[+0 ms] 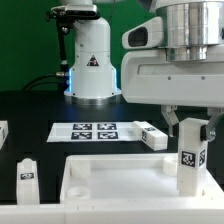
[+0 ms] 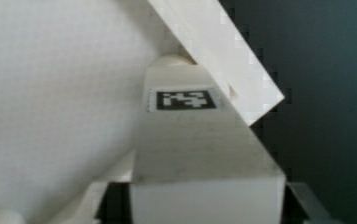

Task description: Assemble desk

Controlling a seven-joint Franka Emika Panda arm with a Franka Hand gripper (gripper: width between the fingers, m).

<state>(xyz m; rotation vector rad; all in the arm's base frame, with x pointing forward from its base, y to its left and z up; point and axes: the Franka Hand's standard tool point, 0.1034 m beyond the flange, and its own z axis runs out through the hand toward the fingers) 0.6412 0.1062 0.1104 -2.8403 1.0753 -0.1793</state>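
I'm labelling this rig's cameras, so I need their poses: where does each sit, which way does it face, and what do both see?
Exterior view: off the arm, low over the table, facing across the panel and marker board toward the robot base; the hand looms at the exterior view's right.
Wrist view: on the wrist, looking along the hand at the tagged leg, with the panel behind it; only the hand's tips show.
Shared: that leg, between the hand's fingers, and the panel.

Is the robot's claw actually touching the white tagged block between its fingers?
Touching. The wrist view shows the leg filling the space between the fingers of the gripper, flush against both, no gap.
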